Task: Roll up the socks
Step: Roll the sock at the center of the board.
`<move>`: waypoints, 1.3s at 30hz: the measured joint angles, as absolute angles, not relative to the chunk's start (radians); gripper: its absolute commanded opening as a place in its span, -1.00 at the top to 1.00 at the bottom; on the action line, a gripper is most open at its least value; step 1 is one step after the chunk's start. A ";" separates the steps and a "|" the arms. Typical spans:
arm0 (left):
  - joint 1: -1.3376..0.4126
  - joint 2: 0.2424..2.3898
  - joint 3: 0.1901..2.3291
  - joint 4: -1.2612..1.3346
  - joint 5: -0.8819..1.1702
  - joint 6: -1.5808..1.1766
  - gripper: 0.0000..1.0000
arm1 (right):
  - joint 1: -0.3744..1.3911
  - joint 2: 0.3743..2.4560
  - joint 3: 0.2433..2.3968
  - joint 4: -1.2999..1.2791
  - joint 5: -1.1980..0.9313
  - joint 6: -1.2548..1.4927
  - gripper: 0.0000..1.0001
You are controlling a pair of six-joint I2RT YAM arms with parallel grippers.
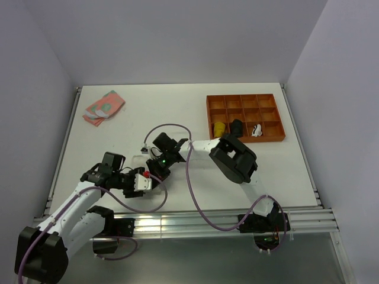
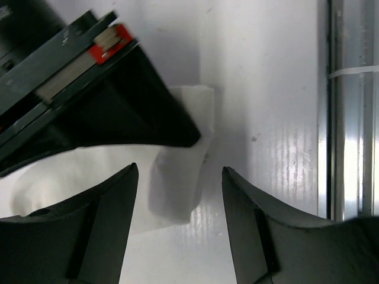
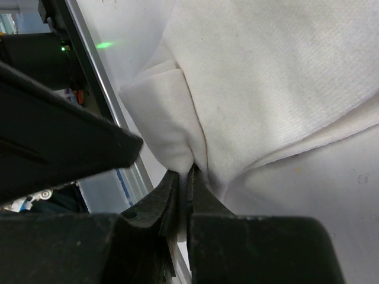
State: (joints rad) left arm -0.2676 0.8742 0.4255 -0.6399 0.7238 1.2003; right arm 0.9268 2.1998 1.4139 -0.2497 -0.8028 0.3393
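A white table (image 1: 249, 171) is seen from above, walled in by plain grey panels. Both arms are reached inward from the near edge and are brought together left of the table's middle: the left arm (image 1: 77, 207) is stretched low toward the right, and the right arm (image 1: 237, 160) is bent over to the left.

An orange tray (image 1: 240, 96), divided into compartments, is set at the far right. A pink-and-green patterned cloth (image 1: 103, 107) is left crumpled at the far left, well apart from everything else.

A plain white sock (image 2: 180, 183) is laid on the table where the two grippers meet, and is barely told from the white surface in the top view. In the right wrist view it is shown spread broadly, with one edge folded over on itself.

The right gripper (image 3: 183, 171) is closed tight on that folded edge, and a pinch of fabric is clamped between its fingers. The left gripper (image 2: 180, 171) is held wide, with a loose end of the sock lying between its spread fingers; no grip on the fabric is shown.

In the tray's nearest row three small things are kept in neighbouring compartments: a yellow item (image 1: 219, 128) at the left, a black item (image 1: 237, 125) next, and a white-and-black item (image 1: 256, 130) after that. What they are cannot be told.
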 measured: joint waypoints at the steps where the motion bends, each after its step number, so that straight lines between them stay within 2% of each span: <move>1: -0.285 0.874 0.423 -0.638 0.717 1.192 -0.27 | 0.927 2.200 1.414 -0.250 -0.803 0.339 1.00; 7: -0.362 0.945 0.421 -0.605 0.677 1.140 -0.21 | 0.927 2.199 1.413 -0.250 -0.803 0.339 1.00; 14: -0.374 1.090 0.481 -0.604 0.653 1.108 -0.14 | 0.926 2.189 1.396 -0.239 -0.798 0.339 1.00; 26: -0.425 1.156 0.511 -0.572 0.616 1.016 0.04 | 0.920 2.130 1.307 -0.175 -0.780 0.343 0.98; 32: -0.456 1.184 0.513 -0.530 0.574 0.975 0.42 | 0.920 2.113 1.280 -0.152 -0.772 0.347 0.93; 35: -0.458 1.188 0.516 -0.528 0.569 0.968 0.71 | 0.920 2.109 1.272 -0.142 -0.770 0.352 0.87; 36: -0.459 1.188 0.517 -0.529 0.568 0.965 0.88 | 0.920 2.107 1.268 -0.138 -0.769 0.355 0.78; 37: -0.459 1.188 0.517 -0.530 0.568 0.963 0.95 | 0.919 2.104 1.263 -0.133 -0.767 0.359 0.74; 39: -0.459 1.187 0.517 -0.532 0.569 0.962 0.99 | 0.920 2.094 1.246 -0.116 -0.757 0.371 0.58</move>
